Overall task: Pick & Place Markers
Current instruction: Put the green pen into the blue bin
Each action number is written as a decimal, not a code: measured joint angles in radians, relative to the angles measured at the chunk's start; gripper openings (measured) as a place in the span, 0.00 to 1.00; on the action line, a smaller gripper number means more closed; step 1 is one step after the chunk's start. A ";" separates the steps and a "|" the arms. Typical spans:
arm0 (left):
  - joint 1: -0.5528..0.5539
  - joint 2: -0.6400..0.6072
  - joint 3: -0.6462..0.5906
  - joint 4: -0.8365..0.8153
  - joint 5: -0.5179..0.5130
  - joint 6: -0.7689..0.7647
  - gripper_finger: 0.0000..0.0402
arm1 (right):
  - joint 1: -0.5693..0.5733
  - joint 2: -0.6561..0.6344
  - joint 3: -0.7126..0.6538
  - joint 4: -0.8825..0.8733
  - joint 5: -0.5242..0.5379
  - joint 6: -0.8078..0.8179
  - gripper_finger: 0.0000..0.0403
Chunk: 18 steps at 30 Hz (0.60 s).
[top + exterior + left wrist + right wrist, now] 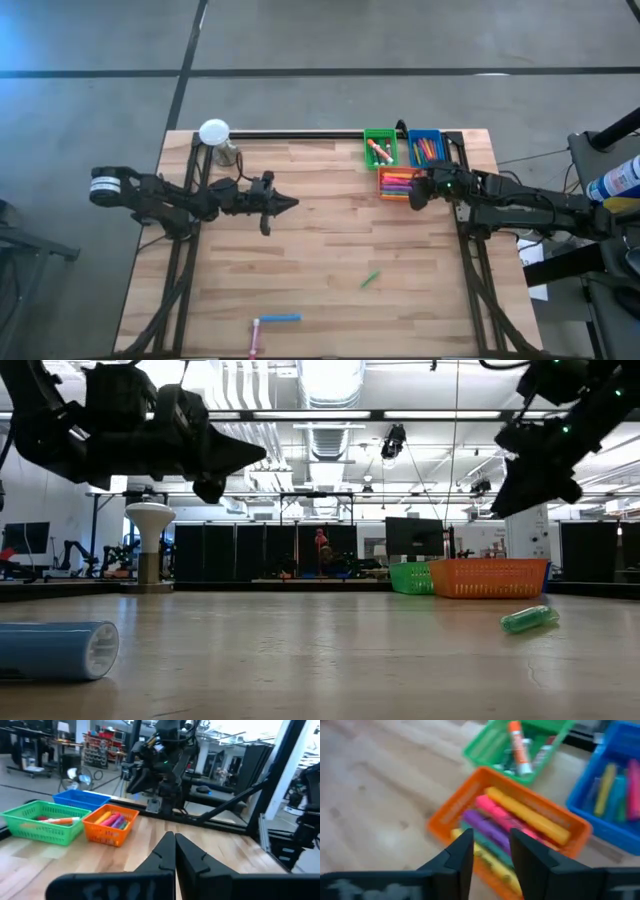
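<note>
We note bright, even overhead light from ceiling strips [330,382]. Arms are silhouetted in the low view. Soft shadows on the tabletop [330,250]. Right wrist view is motion-blurred; blue bin [55,650] is soft.

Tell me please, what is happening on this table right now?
Two robot arms are sorting markers into small bins. The right pincer hangs open and empty above the orange bin, which already holds several markers; the green bin and blue bin hold some too. The left pincer is shut and empty over the middle of the table. A green marker, a blue marker and a pink marker lie loose on the wood.
</note>
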 joint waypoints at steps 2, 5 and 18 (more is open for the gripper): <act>0.004 0.000 -0.011 0.008 -0.017 0.008 0.00 | 0.013 0.045 0.038 -0.001 -0.047 -0.030 0.25; 0.011 0.000 -0.022 0.010 -0.021 0.022 0.00 | 0.066 0.127 0.082 -0.001 -0.097 -0.060 0.17; 0.041 0.000 -0.055 0.061 -0.018 -0.032 0.00 | 0.503 0.556 0.286 0.088 -0.111 0.272 0.13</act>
